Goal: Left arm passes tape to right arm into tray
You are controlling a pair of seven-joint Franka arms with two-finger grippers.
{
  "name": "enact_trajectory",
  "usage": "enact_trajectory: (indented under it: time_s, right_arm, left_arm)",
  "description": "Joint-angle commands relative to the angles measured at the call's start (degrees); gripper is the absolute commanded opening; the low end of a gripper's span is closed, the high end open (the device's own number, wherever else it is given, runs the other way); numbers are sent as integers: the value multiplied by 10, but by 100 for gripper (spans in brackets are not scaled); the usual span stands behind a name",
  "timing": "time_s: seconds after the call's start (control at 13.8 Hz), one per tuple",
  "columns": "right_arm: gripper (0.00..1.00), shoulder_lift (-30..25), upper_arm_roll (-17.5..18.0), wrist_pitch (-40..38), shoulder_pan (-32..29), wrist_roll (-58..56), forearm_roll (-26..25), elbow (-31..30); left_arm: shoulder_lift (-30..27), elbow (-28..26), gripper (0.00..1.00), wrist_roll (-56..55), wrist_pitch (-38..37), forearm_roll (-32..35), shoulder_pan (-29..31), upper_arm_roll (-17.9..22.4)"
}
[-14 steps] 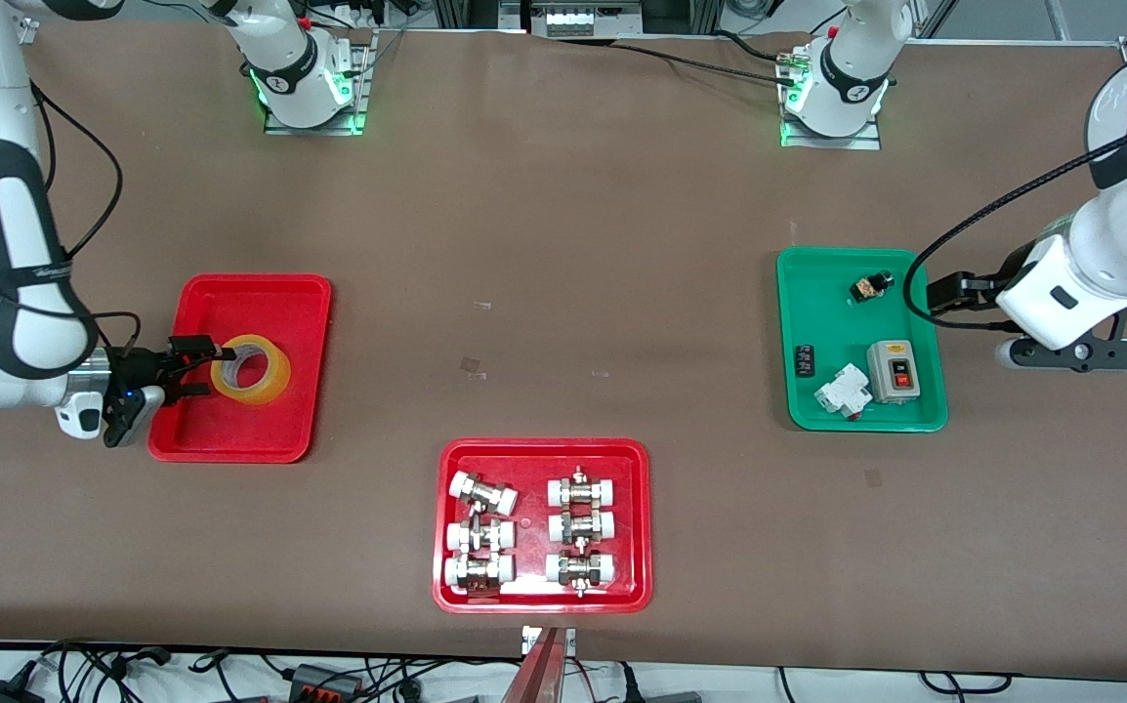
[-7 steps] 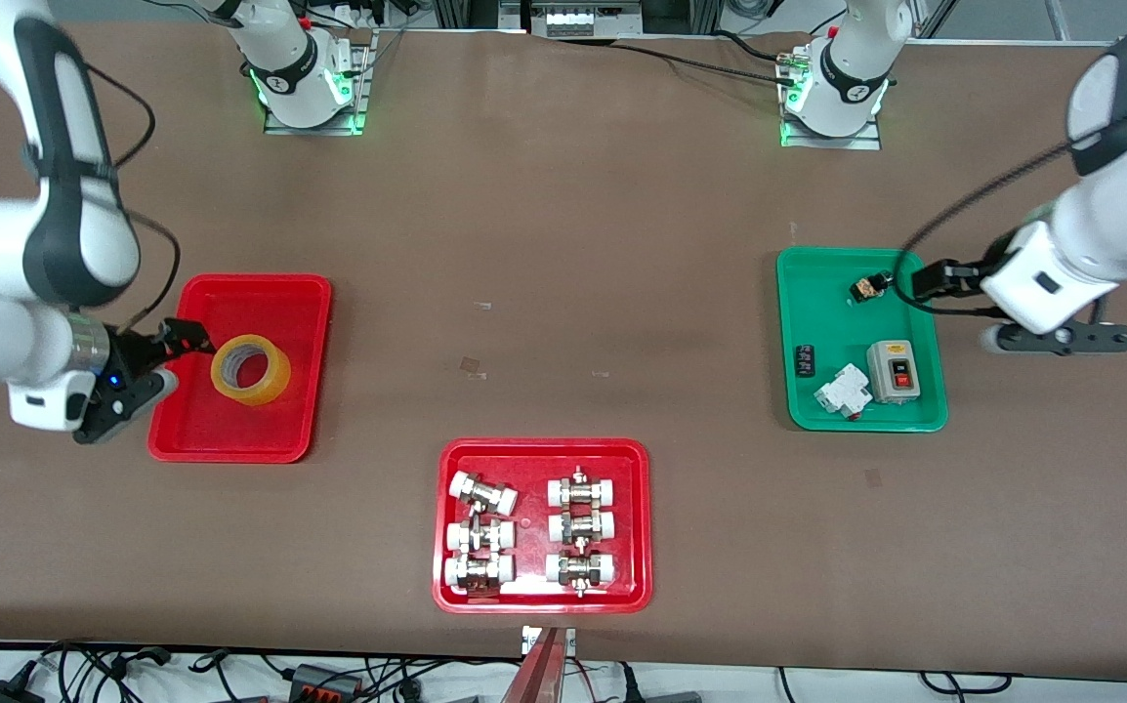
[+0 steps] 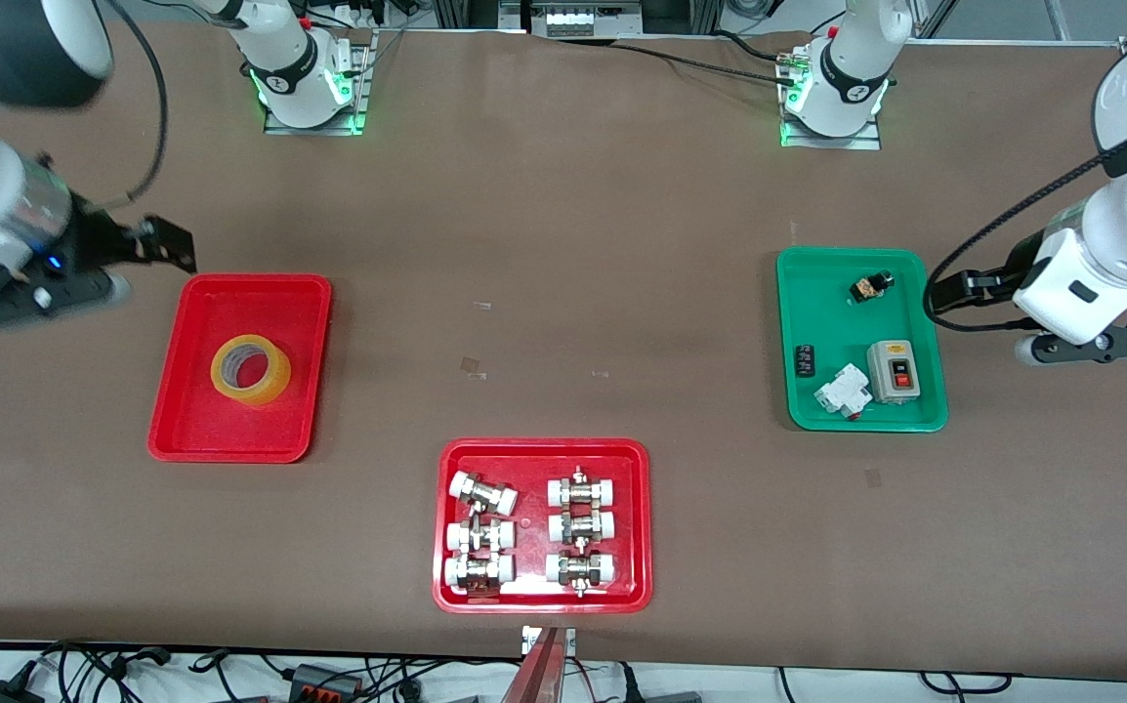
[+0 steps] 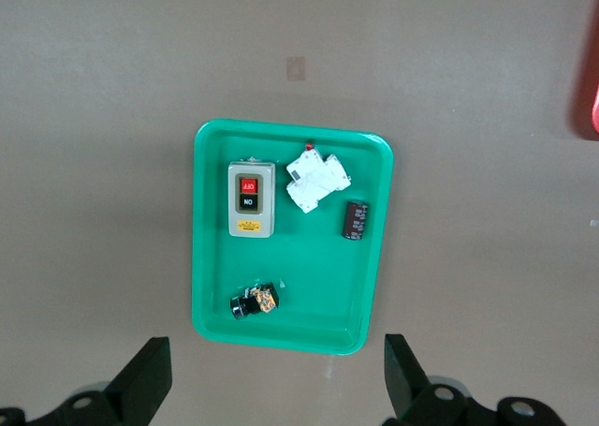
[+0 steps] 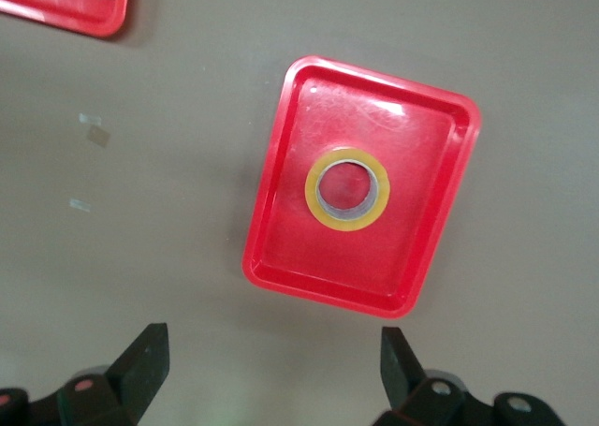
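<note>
- Well, from the front view the tape (image 3: 250,370) lies flat in the plain red tray (image 3: 194,435) at the right arm's end of the worktop (image 3: 563,244), hole facing up, touching nothing but the tray floor.
- The right gripper (image 3: 165,242) hangs over bare worktop just off the tray's edge that lies farthest from the front camera, holding nothing; from here I cannot tell how its jaws stand.
- The left gripper (image 3: 954,288) sits over the rim of the green tray (image 3: 822,415) at the left arm's end, well apart from the tape, and looks to be waiting.
- I'd judge the placing done: the roll is in the tray and the right arm is much the nearer one, with nothing left but to clear away.
- In the left wrist view the jaws are spread wide and empty; the green tray (image 4: 211,257) lies beneath with a grey switch box (image 4: 251,198) and small parts in it.
- In the right wrist view the right arm's jaws are spread wide and empty, with the red tray (image 5: 281,206) below them.
- The tape (image 5: 347,189) rests near the tray's middle: a translucent yellow ring round a pale core, being a ring, with no long axis to line up on.
</note>
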Motion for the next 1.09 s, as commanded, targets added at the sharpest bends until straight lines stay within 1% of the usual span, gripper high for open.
enact_trajectory:
  time_s: [0.0,0.07,0.14,0.22,0.29,0.36,0.43,0.58,0.65,0.8,1.01]
  right_arm:
    - [100,-18,-3,-34,0,89,-12,21]
    - [100,-19,0,-52,0,118,-16,40]
    - [100,-19,1,-52,2,129,-17,56]
    - [100,-19,2,-52,2,136,-17,67]
    - [100,-23,0,-49,0,143,-14,63]
    - [100,-33,-3,-32,-2,143,-13,45]
    - [100,-50,-4,-4,-3,141,-13,16]
    - [100,-92,-6,42,-5,136,-13,-49]
    - [100,-92,-6,33,-5,136,-11,-45]
    - [100,-85,-5,14,-5,132,-11,-33]
    - [100,-78,-6,14,-7,136,-11,-27]
  left_arm:
    - [-54,-42,100,53,9,-4,3,2]
    - [-66,-50,100,68,-9,-7,3,1]
    - [-69,-52,100,68,-23,-10,5,1]
    - [-69,-49,100,76,-10,-20,12,2]
    - [-71,-52,100,77,6,-27,18,1]
    - [-73,-59,100,78,10,-29,19,1]
    - [-77,-62,100,82,10,-29,19,1]
    - [-98,-96,100,84,35,-29,19,1]
    - [-109,-109,100,84,38,-29,20,1]
    - [-108,-106,100,84,38,-29,19,2]
    - [-107,-101,100,84,47,-29,18,2]
